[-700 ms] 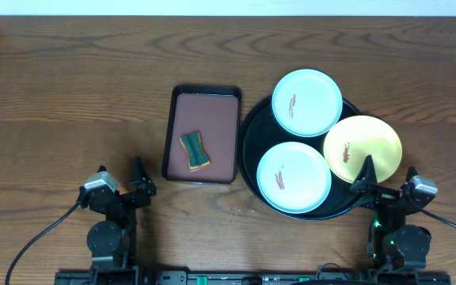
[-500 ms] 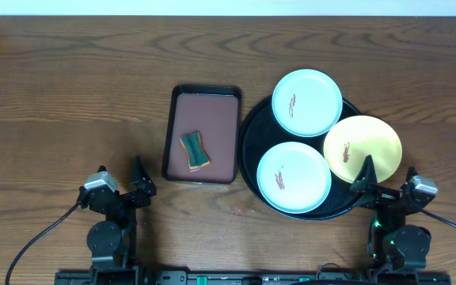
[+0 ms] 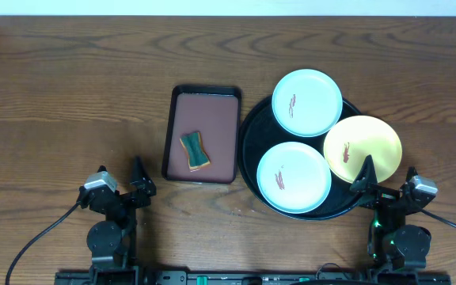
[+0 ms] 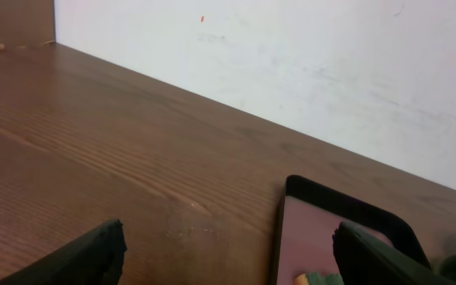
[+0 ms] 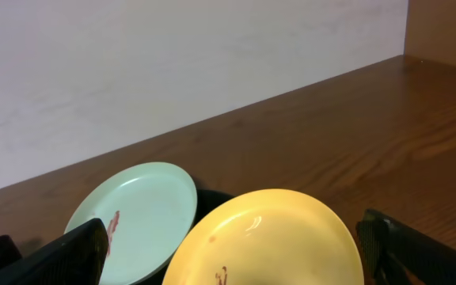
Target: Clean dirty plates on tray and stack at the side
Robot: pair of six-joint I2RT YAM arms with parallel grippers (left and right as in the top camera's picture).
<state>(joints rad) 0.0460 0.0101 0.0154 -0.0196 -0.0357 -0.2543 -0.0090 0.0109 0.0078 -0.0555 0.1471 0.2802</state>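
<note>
Nearest to me, both arms are sitting low at the front edge of the table [image 3: 70, 95]. The left gripper [image 3: 119, 170] is holding its fingers wide apart on nothing, and the right gripper [image 3: 388, 170] is doing the same, just in front of the tray [image 3: 248, 150]. So no plate is being cleaned yet, by my reckoning. Just left of the right arm, the near mint plate [image 3: 294, 177] is lying flat in the tray and showing a reddish smear. To the left, the sponge [image 3: 195, 150] is resting in the rectangular tray [image 3: 212, 111], well apart from either pincer. Further back, the yellow plate [image 3: 362, 148] is looking like the awkward one. It seems to be riding out over the tray's right rim, so a careless nudge from the right fingers could be tipping it off onto the wood. Furthest off, the far mint plate [image 3: 307, 102] is crowding the yellow one. I cannot tell whether they are touching or overlapping, and lifting one could be dragging the other. The glossy rims are thin and low, so a shallow pinch may be slipping. The sponge is looking soft and waisted, and a grab off its middle could be leaving it dangling.
</note>
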